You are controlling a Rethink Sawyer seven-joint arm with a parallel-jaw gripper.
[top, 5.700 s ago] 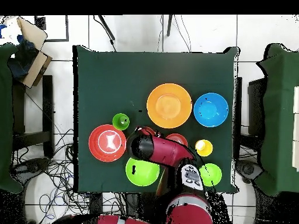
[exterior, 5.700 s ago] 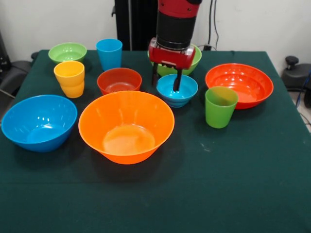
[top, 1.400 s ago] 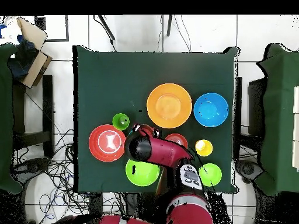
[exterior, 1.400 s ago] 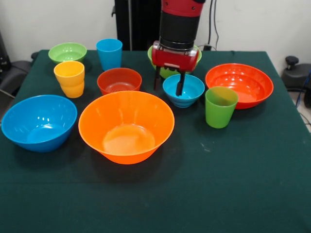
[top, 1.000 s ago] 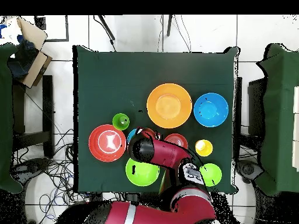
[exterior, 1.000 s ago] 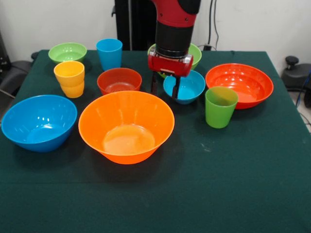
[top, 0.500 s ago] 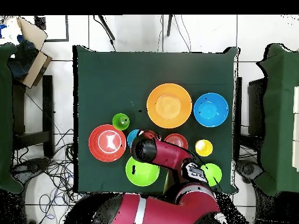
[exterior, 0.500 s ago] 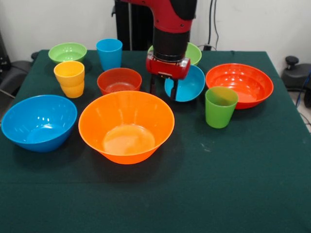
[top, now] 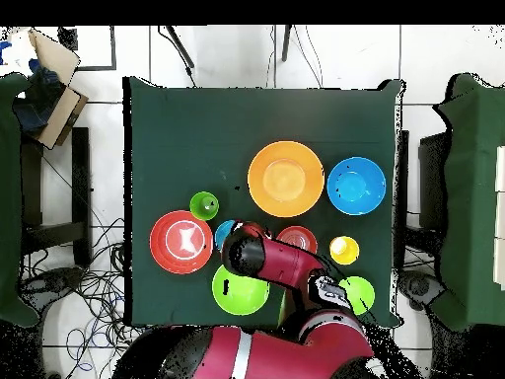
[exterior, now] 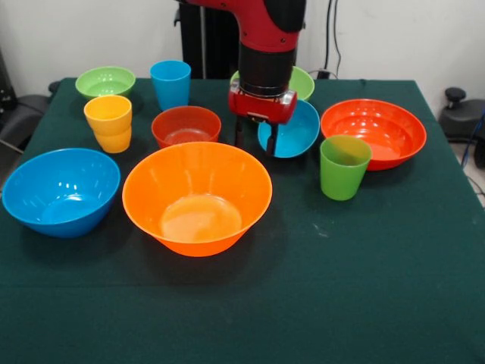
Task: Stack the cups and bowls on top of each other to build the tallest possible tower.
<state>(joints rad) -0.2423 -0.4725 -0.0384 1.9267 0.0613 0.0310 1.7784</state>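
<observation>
The end effector [exterior: 253, 140] moved down to the tilted small blue bowl [exterior: 292, 130] by its rim, beside the red bowl [exterior: 186, 125], toward the green table's [exterior: 364, 265] far edge.

Green-cloth table [exterior: 364, 288] w/ bowls: big orange [exterior: 197, 199], big blue [exterior: 61, 191], wide red [exterior: 373, 130], small red [exterior: 186, 126], 2 green; cups: yellow [exterior: 109, 123], blue [exterior: 170, 83], green [exterior: 344, 167].
</observation>
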